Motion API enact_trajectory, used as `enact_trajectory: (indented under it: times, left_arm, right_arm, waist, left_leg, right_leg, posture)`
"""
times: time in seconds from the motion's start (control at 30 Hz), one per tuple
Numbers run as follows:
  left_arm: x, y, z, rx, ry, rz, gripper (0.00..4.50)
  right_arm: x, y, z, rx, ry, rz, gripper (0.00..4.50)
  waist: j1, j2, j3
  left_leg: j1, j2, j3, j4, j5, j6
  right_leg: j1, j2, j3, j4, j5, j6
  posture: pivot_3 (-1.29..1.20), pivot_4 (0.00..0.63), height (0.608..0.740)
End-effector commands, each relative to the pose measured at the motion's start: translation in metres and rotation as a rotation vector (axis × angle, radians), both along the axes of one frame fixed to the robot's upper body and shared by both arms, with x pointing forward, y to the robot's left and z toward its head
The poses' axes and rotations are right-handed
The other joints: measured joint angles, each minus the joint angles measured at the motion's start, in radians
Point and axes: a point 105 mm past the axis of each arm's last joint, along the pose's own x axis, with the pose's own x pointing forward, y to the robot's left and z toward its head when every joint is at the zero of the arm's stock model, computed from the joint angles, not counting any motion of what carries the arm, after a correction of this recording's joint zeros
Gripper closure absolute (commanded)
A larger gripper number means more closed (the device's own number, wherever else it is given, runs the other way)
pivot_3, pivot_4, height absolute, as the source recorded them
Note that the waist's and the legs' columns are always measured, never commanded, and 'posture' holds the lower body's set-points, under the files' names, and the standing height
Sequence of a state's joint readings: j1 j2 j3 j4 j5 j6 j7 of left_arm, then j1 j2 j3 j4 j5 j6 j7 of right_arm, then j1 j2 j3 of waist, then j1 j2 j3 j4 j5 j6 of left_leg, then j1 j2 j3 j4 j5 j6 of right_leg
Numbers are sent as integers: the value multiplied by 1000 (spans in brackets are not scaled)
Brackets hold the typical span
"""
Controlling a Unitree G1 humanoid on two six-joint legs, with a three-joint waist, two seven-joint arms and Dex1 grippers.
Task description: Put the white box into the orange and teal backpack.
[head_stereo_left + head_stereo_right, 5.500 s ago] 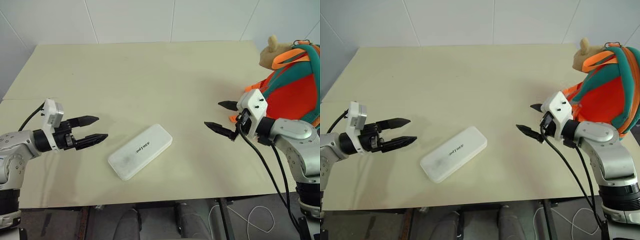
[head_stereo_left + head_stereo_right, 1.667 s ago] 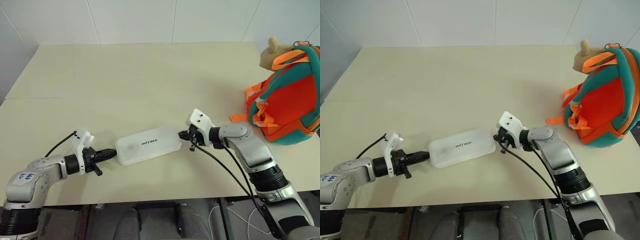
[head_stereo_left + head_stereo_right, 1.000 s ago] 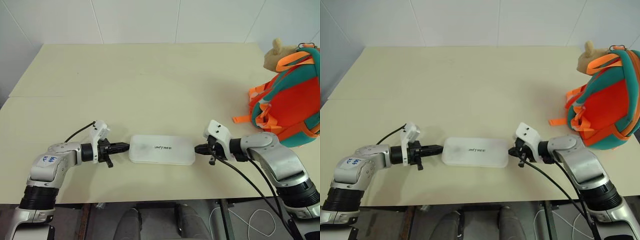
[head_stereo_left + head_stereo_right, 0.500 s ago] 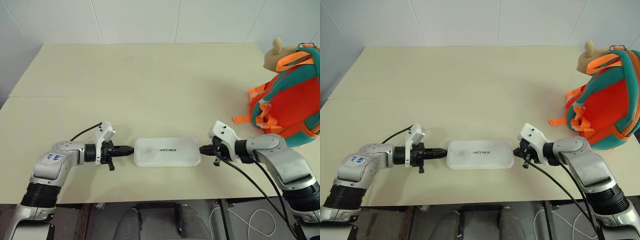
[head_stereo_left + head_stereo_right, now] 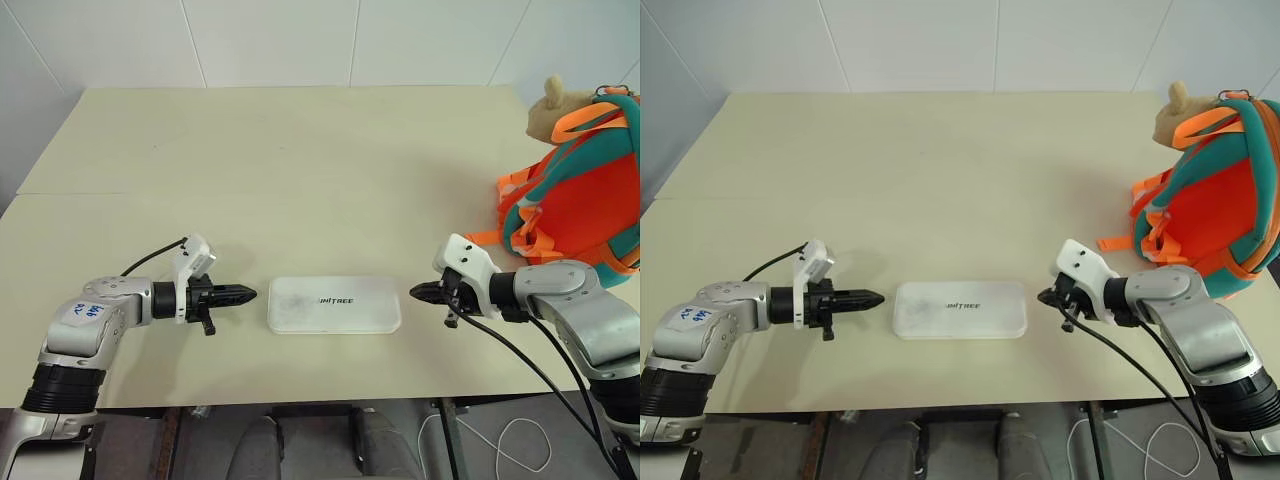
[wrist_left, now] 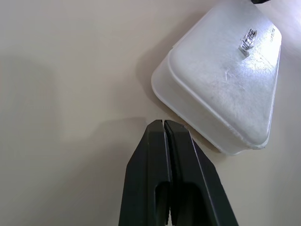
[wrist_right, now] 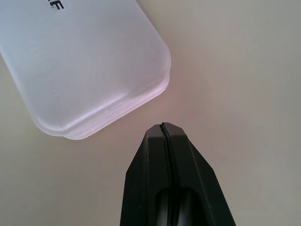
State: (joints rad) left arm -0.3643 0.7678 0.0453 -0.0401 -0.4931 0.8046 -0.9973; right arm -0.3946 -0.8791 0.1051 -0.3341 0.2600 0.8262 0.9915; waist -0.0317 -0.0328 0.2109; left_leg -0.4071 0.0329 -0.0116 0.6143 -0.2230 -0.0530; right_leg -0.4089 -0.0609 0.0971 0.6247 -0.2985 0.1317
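The white box (image 5: 334, 304) lies flat on the table near its front edge, its dark lettering facing up. My left gripper (image 5: 250, 295) is shut, its tip a short gap off the box's left end (image 6: 221, 94). Off the box's right end (image 7: 89, 66), my right gripper (image 5: 416, 293) is shut too, with a small gap to the box. Neither holds anything. The orange and teal backpack (image 5: 575, 210) stands upright at the table's right edge, a tan plush bear (image 5: 548, 105) at its top.
The beige table (image 5: 300, 170) stretches wide behind the box. Its front edge runs just below both arms. Black cables (image 5: 520, 355) hang from my right wrist. A white wall rises behind the table.
Both grippers have drawn back from the box's ends, the left one leftward and the right one rightward, opening small gaps. The box lies where it was half a second ago.
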Motion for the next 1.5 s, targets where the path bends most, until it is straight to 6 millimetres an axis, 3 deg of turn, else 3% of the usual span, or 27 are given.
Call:
enact_trajectory:
  times: [0.03, 0.2, 0.27, 0.37, 0.7, 0.73, 0.77, 0.97, 1.2, 1.5]
  left_arm:
    - [4, 6, 22, -23, -66, 27, 4449]
    - [6, 9, 34, -82, -101, 57, 4449]
    - [12, 13, 40, -116, -100, 102, 4292]
    - [18, 18, 41, -108, -82, 160, 3580]
    - [28, 27, 40, -23, -38, 235, 421]
    - [28, 28, 39, -17, -35, 235, 96]
    - [27, 28, 39, -17, -34, 234, 41]
    - [26, 28, 43, -33, -52, 227, 41]
    - [8, 18, 45, -119, 48, 152, 41]
    - [-9, 11, 10, -85, 389, 182, 41]
  right_arm:
    - [5, -13, 17, -13, -79, -30, 4500]
    - [16, -17, 29, -5, -167, -68, 4500]
    - [23, -15, 33, -13, -210, -83, 4137]
    - [28, -14, 39, -11, -254, -102, 3300]
    - [30, -18, 37, -5, -290, -155, 0]
    - [30, -18, 37, -5, -291, -158, 0]
    - [30, -18, 37, -3, -291, -160, 0]
    - [29, -19, 35, 0, -289, -171, 0]
    - [30, -17, 32, 7, -285, -175, 0]
    - [33, -19, 30, 10, -275, -186, 0]
  waist:
    - [0, 0, 0]
    - [-3, 0, 0]
    - [-3, 0, 0]
    - [-2, 0, 0]
    - [-3, 0, 0]
    - [-3, 0, 0]
    - [-3, 0, 0]
    - [-3, 0, 0]
    - [-3, 0, 0]
    - [-5, 0, 0]
  left_leg:
    - [0, 0, 0, 0, 0, 0]
    - [0, 0, 0, 0, 0, 0]
    - [0, 0, 0, 0, 0, 0]
    - [0, 0, 0, 0, 0, 0]
    - [0, 0, 0, 0, 0, 0]
    - [0, 0, 0, 0, 0, 0]
    - [0, 0, 0, 0, 0, 0]
    - [0, 0, 0, 0, 0, 0]
    - [0, 0, 0, 0, 0, 0]
    - [0, 0, 0, 0, 0, 0]
  right_leg:
    - [0, 0, 0, 0, 0, 0]
    - [0, 0, 0, 0, 0, 0]
    - [0, 0, 0, 0, 1, 1]
    - [0, 0, 0, 1, 1, 2]
    - [-1, 0, 0, 1, 1, 2]
    - [-1, 0, 0, 1, 1, 2]
    - [-1, 0, 0, 1, 1, 2]
    - [-1, 0, 0, 1, 1, 2]
    - [-1, 0, 0, 1, 1, 2]
    - [-1, 1, 0, 2, 1, 2]
  posture:
    - [0, 150, 740]
    - [0, 150, 740]
    - [0, 150, 740]
    - [0, 150, 740]
    - [0, 150, 740]
    - [0, 150, 740]
    - [0, 150, 740]
    - [0, 150, 740]
    - [0, 150, 740]
    - [0, 150, 740]
